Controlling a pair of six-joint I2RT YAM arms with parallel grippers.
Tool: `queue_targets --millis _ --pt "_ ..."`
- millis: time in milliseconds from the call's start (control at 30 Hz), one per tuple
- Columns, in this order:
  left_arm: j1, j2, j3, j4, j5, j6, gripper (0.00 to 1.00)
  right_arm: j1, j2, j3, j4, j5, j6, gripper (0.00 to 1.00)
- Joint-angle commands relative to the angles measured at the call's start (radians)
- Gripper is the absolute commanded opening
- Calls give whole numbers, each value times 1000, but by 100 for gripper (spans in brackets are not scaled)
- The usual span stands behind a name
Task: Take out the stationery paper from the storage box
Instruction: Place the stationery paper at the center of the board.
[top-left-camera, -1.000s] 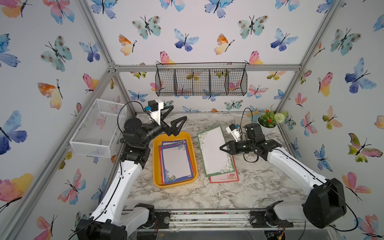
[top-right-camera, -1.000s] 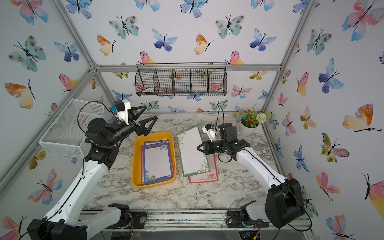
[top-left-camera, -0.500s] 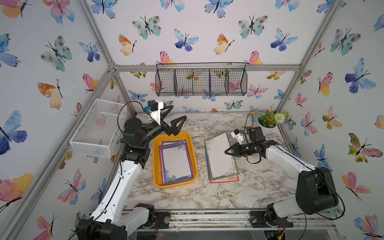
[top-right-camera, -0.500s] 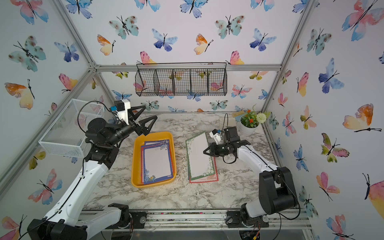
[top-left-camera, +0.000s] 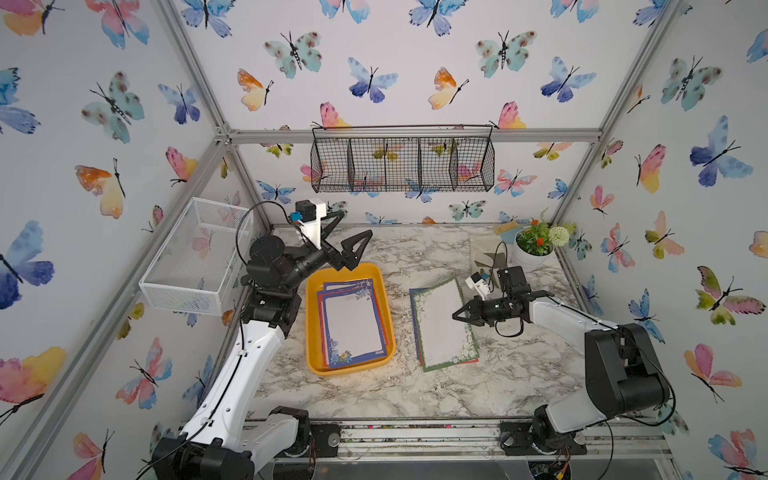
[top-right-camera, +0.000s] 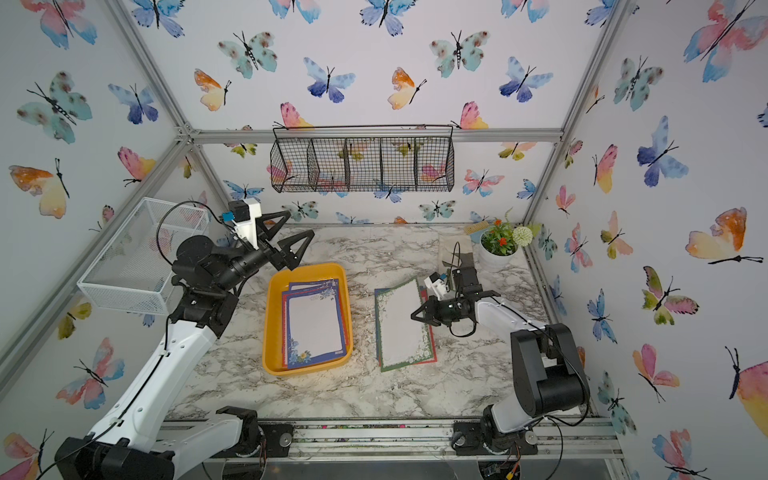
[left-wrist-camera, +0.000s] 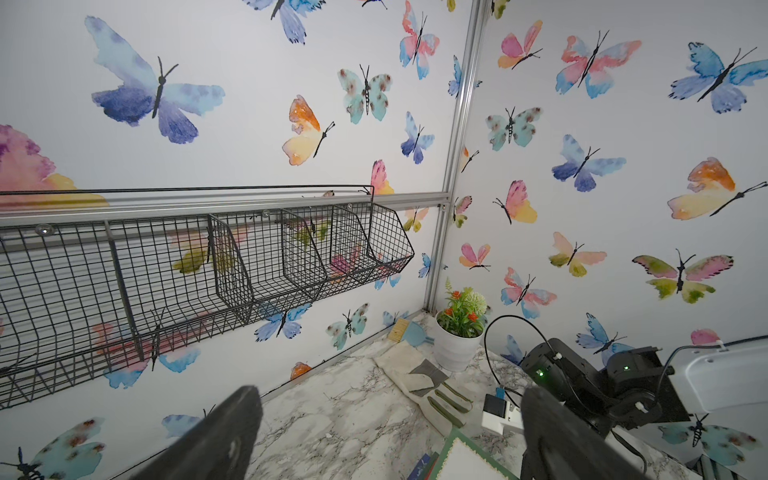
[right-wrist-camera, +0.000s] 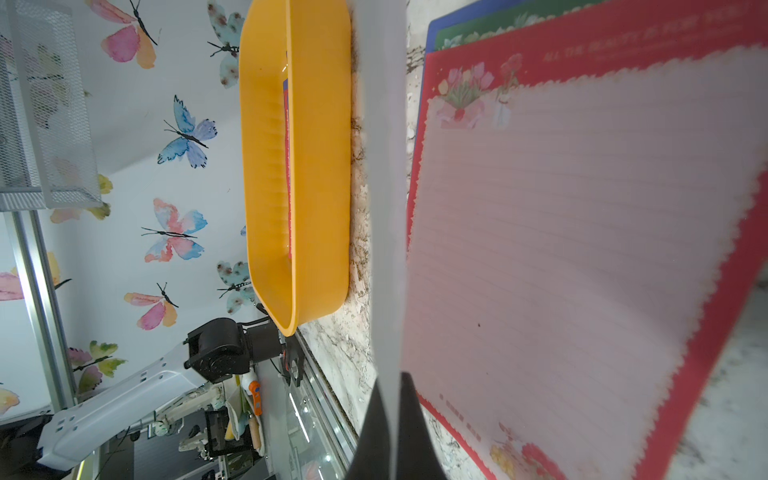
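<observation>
The yellow storage box (top-left-camera: 311, 328) (top-right-camera: 269, 328) sits left of the table's centre. It holds stationery paper (top-left-camera: 353, 326) (top-right-camera: 314, 326), with a blue-bordered sheet on top and red edges beneath. My right gripper (top-left-camera: 456, 316) (top-right-camera: 414, 316) (right-wrist-camera: 390, 384) is shut on the right edge of a green-bordered sheet (top-left-camera: 442, 328) (top-right-camera: 401, 328). The right wrist view shows this sheet edge-on (right-wrist-camera: 384, 208), over a red-bordered sheet (right-wrist-camera: 582, 249) and a blue one on the table. My left gripper (top-left-camera: 357, 223) (top-right-camera: 300, 222) (left-wrist-camera: 392, 390) hangs open and empty above the box's far end.
A white mesh basket (top-left-camera: 195, 266) hangs on the left wall and a black wire basket (top-left-camera: 401, 160) on the back wall. A potted plant (top-left-camera: 534, 245), a glove (top-left-camera: 486, 253) and a small brush (top-left-camera: 507, 228) occupy the far right corner.
My right gripper has carried the green-bordered sheet rightward and nearer, down over the red and blue sheets on the table. The left arm has not moved.
</observation>
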Motion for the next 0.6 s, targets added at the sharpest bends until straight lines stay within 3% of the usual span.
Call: queue_targets --millis 0,567 --pt "-4 2 -3 -1 -16 6 100 -20 22 -22 48 -45 12 2" --pt "-3 9 0 -13 -39 5 98 -62 81 -67 151 -136 59 2"
